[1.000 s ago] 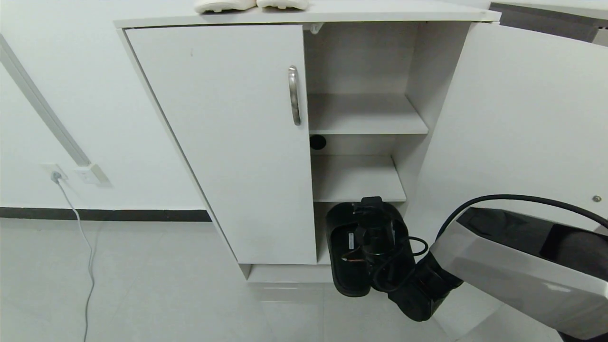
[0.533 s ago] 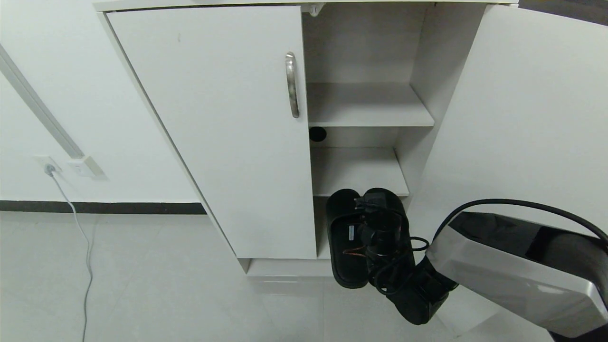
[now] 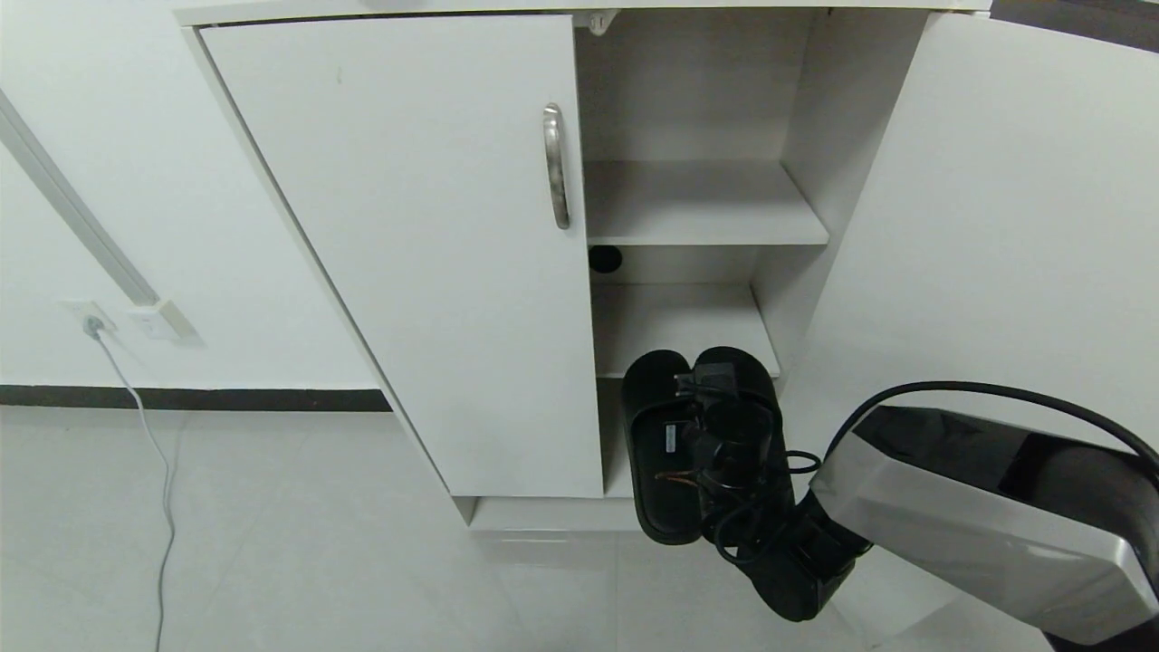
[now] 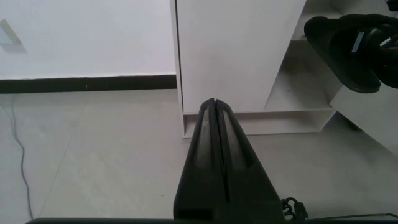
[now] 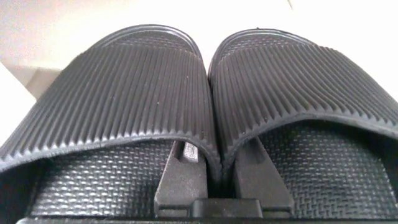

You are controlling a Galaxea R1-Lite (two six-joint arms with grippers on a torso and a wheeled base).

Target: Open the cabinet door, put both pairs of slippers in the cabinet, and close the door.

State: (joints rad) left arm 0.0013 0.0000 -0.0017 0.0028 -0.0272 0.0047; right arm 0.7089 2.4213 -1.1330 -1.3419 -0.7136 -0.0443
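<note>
A pair of black slippers (image 3: 661,435) is held side by side, toes pointing into the cabinet's middle compartment, just above the lower shelf (image 3: 679,326). My right gripper (image 3: 720,435) is shut on the black slippers; in the right wrist view its fingers (image 5: 180,180) pinch the two inner side walls of the slippers (image 5: 130,93). The cabinet's right door (image 3: 996,208) stands open and the left door (image 3: 407,244) is closed. My left gripper (image 4: 214,102) is shut and empty, low over the floor in front of the closed door, with the slippers (image 4: 348,50) farther off.
The upper shelf (image 3: 697,204) is bare. A metal handle (image 3: 555,167) is on the closed door. A wall socket (image 3: 90,321) with a grey cable (image 3: 167,507) is at the left. Open tiled floor (image 3: 272,561) lies before the cabinet.
The head camera has tilted down, so the cabinet top left the picture. My right gripper has carried the black slippers a little farther toward the middle compartment.
</note>
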